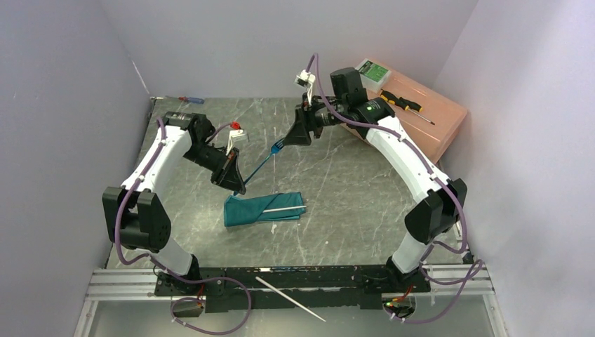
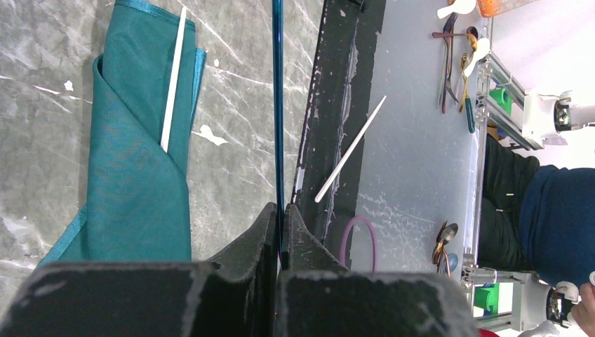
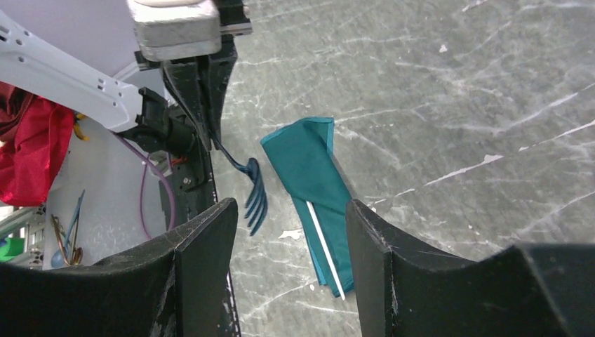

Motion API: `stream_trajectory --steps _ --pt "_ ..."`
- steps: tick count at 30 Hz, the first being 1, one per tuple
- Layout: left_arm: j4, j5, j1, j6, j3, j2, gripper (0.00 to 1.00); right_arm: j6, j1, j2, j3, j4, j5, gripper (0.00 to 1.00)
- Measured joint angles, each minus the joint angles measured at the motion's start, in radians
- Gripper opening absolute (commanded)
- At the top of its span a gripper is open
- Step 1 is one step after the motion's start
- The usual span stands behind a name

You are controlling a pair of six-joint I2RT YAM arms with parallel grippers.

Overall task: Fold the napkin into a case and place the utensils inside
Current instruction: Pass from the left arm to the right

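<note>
**A:** Where's the napkin?

**B:** The napkin [image 1: 263,208] lies flat on the bench [image 1: 351,189], between the two arms, folded into a narrow pocket. One white stick [image 1: 284,208] lies along it, with one end slipped under the slanted fold.

**A:** And the fork?

**B:** The fork [image 1: 261,166] is up in the air, just beyond the napkin. The left fingers [image 1: 238,187] are pressed together on the end of its handle. It slants up and away from them, with the tines at the far end.

**A:** Do the right fingers have it?

**B:** No. The right fingers [image 1: 292,139] are spread and face the tines. In the right wrist view the tines hang just ahead of the gap, close to one finger. I see no contact.

**A:** Any other utensils?

**B:** A second stick [image 1: 290,300] lies off the bench at the near edge. It slants across the black base plate in front of the arms and onto the pale surface below, well apart from the napkin.

**A:** What else is around?

**B:** A pink box [image 1: 438,119] sits at the far right, with a yellow-and-black screwdriver [image 1: 401,100] on top. A red-and-blue screwdriver [image 1: 191,100] lies at the far left corner.
</note>
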Motion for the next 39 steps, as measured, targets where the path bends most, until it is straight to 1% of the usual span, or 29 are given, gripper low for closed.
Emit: stream_trajectory --steps 2,7,14,15,16,17,18,19,20,23,28,32,35,39 --pt "0.0 0.0 -0.001 0.0 0.0 0.0 0.03 0.0 0.005 0.015 0.0 -0.008 0.003 0.6" --pt "0.0 -0.001 -0.004 0.0 0.0 0.0 0.03 -0.003 0.023 0.026 0.008 -0.017 0.006 0.45" --pt "0.0 -0.001 -0.007 -0.002 0.0 0.0 0.03 -0.008 0.05 0.026 0.011 -0.016 0.005 0.0" --pt "0.0 -0.002 -0.007 -0.003 0.0 0.001 0.03 -0.007 0.053 0.026 0.011 -0.016 0.008 0.0" --pt "-0.004 -0.001 -0.007 -0.005 0.0 0.002 0.06 -0.011 0.056 0.026 0.011 -0.016 0.024 0.0" --pt "-0.009 0.0 -0.007 -0.008 0.001 0.002 0.13 -0.013 0.057 0.026 0.011 -0.016 0.039 0.0" --pt "-0.011 0.0 -0.007 -0.011 0.001 0.003 0.25 -0.012 0.059 0.026 0.009 -0.015 0.052 0.0" --pt "-0.011 -0.001 -0.007 -0.013 0.002 0.006 0.33 -0.011 0.06 0.026 0.005 -0.012 0.062 0.0" --pt "-0.01 -0.003 -0.007 -0.014 0.003 0.008 0.39 -0.004 0.061 0.023 -0.006 0.0 0.078 0.0" --pt "0.0 -0.019 -0.007 -0.033 0.003 0.011 0.46 0.047 0.059 0.002 -0.064 0.04 0.149 0.0" --pt "0.058 -0.068 0.011 -0.084 -0.016 0.012 0.49 0.156 0.037 -0.031 -0.161 0.048 0.24 0.0" --pt "0.097 -0.129 0.08 -0.123 -0.033 0.052 0.47 0.219 -0.018 -0.089 -0.323 0.046 0.333 0.0" --pt "0.177 -0.199 0.117 -0.162 -0.092 0.075 0.45 0.264 -0.058 -0.14 -0.467 0.044 0.408 0.0" --pt "0.274 -0.299 0.129 -0.207 -0.195 0.089 0.43 0.329 -0.085 -0.212 -0.614 0.037 0.494 0.0"
